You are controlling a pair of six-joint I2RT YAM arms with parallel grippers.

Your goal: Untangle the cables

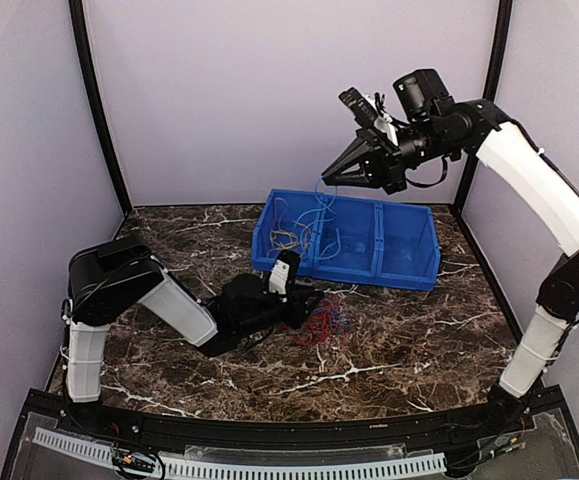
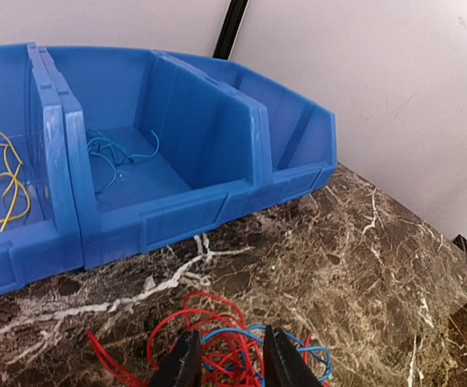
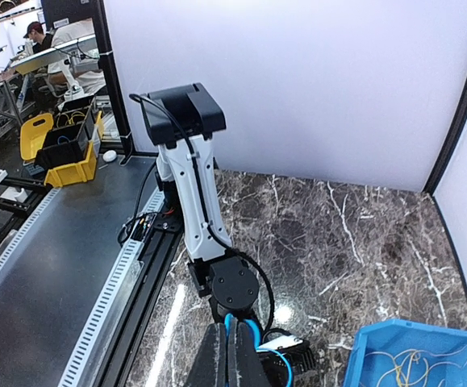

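The tangled cables (image 2: 217, 326), red and blue, are left on the desk (image 2: 362, 266) just near of the blue bin (image 2: 181, 214), where yellow and blue strands are kept in separate compartments. The left tool (image 2: 231, 347) is set low over the tangle, fingers apart, seemingly so that a strand can be picked. The right tool (image 1: 329, 176) is held high above the bin, clamped on a blue cable (image 3: 241, 322), probably to be dropped in

Left arm (image 1: 174, 305) and right arm (image 1: 534, 180): white link shells, black joint housings. Left gripper (image 2: 225, 367) and right gripper (image 1: 327, 178): black tapered fingers. Black camera (image 1: 421, 92) on right wrist.
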